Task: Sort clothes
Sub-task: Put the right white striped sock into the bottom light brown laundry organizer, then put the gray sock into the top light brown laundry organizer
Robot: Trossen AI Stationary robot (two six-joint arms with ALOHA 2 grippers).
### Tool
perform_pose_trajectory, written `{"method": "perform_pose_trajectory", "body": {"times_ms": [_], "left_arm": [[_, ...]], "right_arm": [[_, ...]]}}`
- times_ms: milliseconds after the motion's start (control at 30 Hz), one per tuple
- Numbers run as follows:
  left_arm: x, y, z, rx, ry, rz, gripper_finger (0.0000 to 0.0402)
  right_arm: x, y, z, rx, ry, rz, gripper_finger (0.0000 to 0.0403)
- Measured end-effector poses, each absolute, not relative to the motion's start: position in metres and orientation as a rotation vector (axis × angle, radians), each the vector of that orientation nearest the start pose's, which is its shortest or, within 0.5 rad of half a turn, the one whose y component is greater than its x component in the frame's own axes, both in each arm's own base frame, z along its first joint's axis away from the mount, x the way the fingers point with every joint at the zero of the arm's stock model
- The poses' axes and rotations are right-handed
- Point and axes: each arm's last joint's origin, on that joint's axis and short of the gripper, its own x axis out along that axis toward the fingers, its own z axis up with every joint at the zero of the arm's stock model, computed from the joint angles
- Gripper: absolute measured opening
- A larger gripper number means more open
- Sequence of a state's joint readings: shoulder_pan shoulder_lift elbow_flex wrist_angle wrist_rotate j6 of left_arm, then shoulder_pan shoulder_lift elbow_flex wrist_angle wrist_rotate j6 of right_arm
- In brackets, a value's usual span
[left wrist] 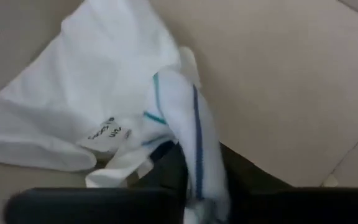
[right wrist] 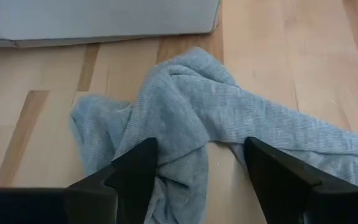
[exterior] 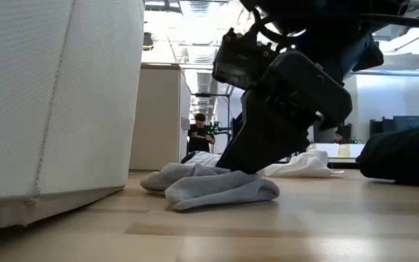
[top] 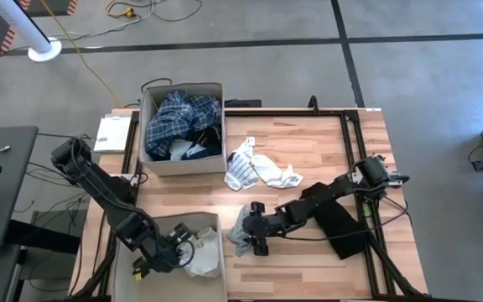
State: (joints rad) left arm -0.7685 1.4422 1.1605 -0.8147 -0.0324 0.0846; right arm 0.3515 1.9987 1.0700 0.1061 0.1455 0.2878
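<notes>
Knit fabric is the material under my right claw (right wrist: 201, 180): a grey sock-like garment (right wrist: 229, 130) lies crumpled on the table (top: 325, 147), just beside the near cardboard box (top: 124, 243); my fingers (right wrist: 132, 168) stand spread on either side of a raised fold, nothing gripped yet. I judge the piece light, limp and easily stretched; it will drape and may snag; the bunched ridge between the fingers is the best place to pinch, since a flat edge would slip out.

My left claw (top: 170, 252) is inside the near box, over white garments (left wrist: 86, 87); a white sock with blue and teal stripes (left wrist: 188, 130) hangs against it; whether that claw grips it or has let go, I cannot tell.

A sewn-in label (left wrist: 104, 132) shows on the white garment; its print is too blurred to read. No brand is legible elsewhere.

Remaining white and striped pieces (top: 258, 168) lie mid-table; the far box (top: 183, 126) holds blue plaid cloth.
</notes>
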Motion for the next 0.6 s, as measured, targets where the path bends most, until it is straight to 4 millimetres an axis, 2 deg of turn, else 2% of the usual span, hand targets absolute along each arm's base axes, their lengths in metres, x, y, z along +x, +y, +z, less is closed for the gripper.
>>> {"method": "perform_pose_trajectory", "body": {"times_ms": [133, 267, 367, 467, 533, 600], "left_arm": [[0.203, -0.192, 0.262, 0.511, 1.036, -0.676, 0.0116], [0.203, -0.19, 0.267, 0.502, 1.053, -0.619, 0.0179], [0.203, -0.188, 0.282, 0.483, 1.046, -0.57, 0.0213], [0.2, -0.186, 0.299, 0.462, 1.041, -0.533, 0.023], [0.197, -0.183, 0.312, 0.44, 1.039, -0.512, 0.0232], [0.192, -0.179, 0.324, 0.422, 1.035, -0.473, 0.0233]], "right_arm": [[0.368, 0.132, 0.11, 0.064, 0.819, 0.074, 0.0246], [0.367, 0.133, 0.109, 0.051, 0.823, 0.078, 0.0183], [0.366, 0.135, 0.109, 0.028, 0.824, 0.091, 0.011], [0.365, 0.136, 0.11, -0.015, 0.821, 0.112, 0.0031], [0.365, 0.136, 0.113, -0.033, 0.818, 0.123, 0.0014], [0.362, 0.137, 0.119, -0.036, 0.818, 0.126, 0.0015]]}}
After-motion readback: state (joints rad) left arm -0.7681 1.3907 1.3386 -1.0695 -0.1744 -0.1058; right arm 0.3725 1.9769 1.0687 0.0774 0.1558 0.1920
